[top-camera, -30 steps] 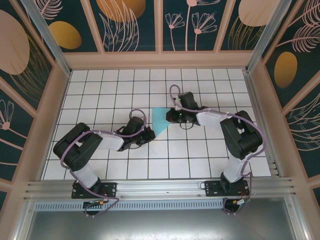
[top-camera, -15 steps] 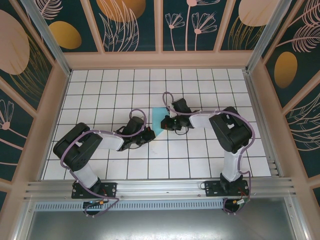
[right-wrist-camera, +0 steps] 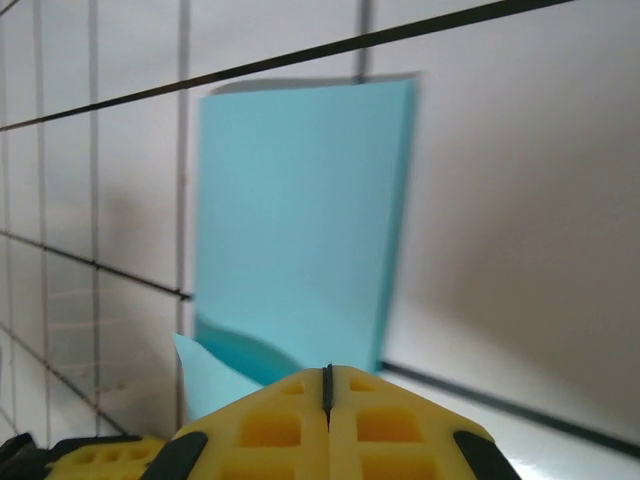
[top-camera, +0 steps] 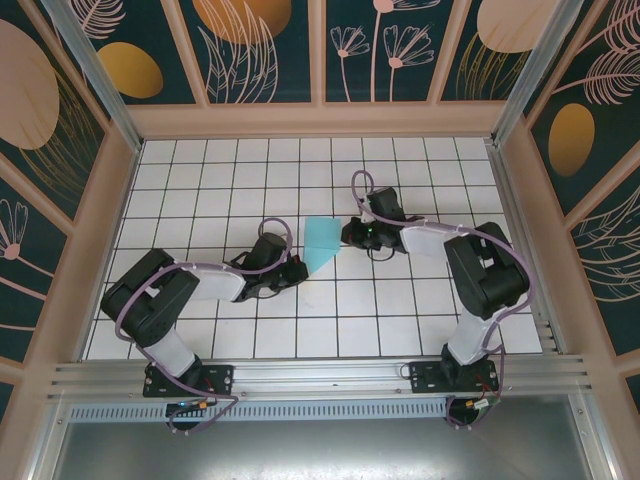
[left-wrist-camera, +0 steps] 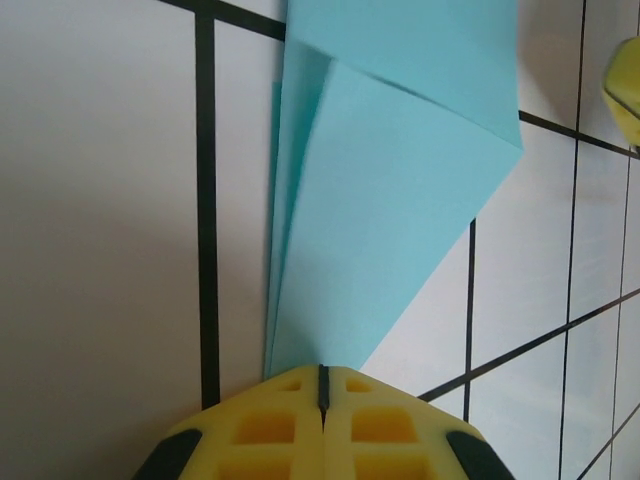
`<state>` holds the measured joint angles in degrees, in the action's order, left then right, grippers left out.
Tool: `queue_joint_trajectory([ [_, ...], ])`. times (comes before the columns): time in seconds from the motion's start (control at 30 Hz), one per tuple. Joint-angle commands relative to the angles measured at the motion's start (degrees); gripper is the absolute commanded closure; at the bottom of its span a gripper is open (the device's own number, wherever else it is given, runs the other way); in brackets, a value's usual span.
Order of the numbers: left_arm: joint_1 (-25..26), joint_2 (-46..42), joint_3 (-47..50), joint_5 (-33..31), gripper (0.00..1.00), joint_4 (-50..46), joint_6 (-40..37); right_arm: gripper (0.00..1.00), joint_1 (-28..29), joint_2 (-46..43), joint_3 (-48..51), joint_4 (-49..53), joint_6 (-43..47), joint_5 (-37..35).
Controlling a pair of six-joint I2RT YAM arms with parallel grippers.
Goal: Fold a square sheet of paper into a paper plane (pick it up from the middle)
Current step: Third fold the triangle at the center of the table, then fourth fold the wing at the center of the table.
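At the near edge of the bench [top-camera: 200,330], behind a metal rail [top-camera: 320,372], the two arm bases sit side by side, and both arms reach in over the white tiled top towards its middle; the left hand [top-camera: 298,271] lies low over the tiles just near-left of centre, its yellow fingertips [left-wrist-camera: 285,425] pressed together with only a thin seam between them; the narrow pointed end of the paper plane [top-camera: 322,243] runs right up to those fingertips, and whether the point is caught between them or merely lies under them cannot be told; the paper plane rests flat on the bench around the centre, turquoise, narrow at its near-left end and widening towards the far side, one folded layer lying over another with a crease running up from the point; just beyond it, on the right, the right hand [top-camera: 352,236] faces the paper from the opposite side, its own yellow fingertips [right-wrist-camera: 385,425] likewise pressed together; seen from that wrist, the part of the paper nearest them curls a little off the tiles, just in front of and below them, and whether they touch it cannot be told; farther back the tiles run to the far wall [top-camera: 320,50], dark teal panels painted with leaves and golden discs
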<state>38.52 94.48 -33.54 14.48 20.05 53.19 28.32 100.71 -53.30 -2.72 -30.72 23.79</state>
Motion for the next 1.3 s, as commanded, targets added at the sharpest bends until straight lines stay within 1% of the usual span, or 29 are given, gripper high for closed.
queue_joint_trajectory([
  [0.0, -0.5, -3.2, -2.4, -0.7, 0.94, -2.1, -2.5, 0.98, 2.3, -1.9, 1.9, -2.0, -2.9, 0.8],
  [0.1, -0.5, -3.1, -4.4, -2.8, 0.89, -2.8, -2.6, 0.96, 2.7, -1.9, 3.3, -5.7, -5.8, 3.3],
  [0.23, -0.5, -1.1, -6.9, -5.3, 0.89, -3.4, -3.0, 0.94, 2.7, -2.1, 3.7, -6.4, -7.8, 2.7],
  [0.4, -0.5, 2.5, -9.8, -6.5, 0.89, -4.1, -3.9, 0.81, 2.3, -2.5, 5.4, -7.1, -10.8, 1.2],
  [0.53, -0.5, 3.4, -10.6, -7.7, 0.89, -4.8, -4.0, 0.69, 1.4, -3.4, 7.5, -8.7, -13.2, 0.7],
  [0.57, -0.5, 4.8, -10.6, -8.3, 0.89, -5.0, -4.0, 0.67, 1.2, -3.5, 7.8, -8.7, -13.5, 0.4],
  [0.67, -0.5, 5.7, -10.5, -9.7, 0.90, -5.7, -4.4, 0.63, 0.8, -3.2, 8.1, -8.7, -14.3, 0.1],
  [0.9, -0.5, 7.6, -10.5, -10.7, 0.91, -5.7, -4.6, 0.63, 0.9, -0.4, 7.4, -10.7, -15.5, 3.5],
  [1.27, -0.5, 7.5, -10.4, -10.9, 0.92, -5.8, -4.4, 0.65, 1.1, 2.8, 4.9, -11.0, -15.5, 6.1],
])
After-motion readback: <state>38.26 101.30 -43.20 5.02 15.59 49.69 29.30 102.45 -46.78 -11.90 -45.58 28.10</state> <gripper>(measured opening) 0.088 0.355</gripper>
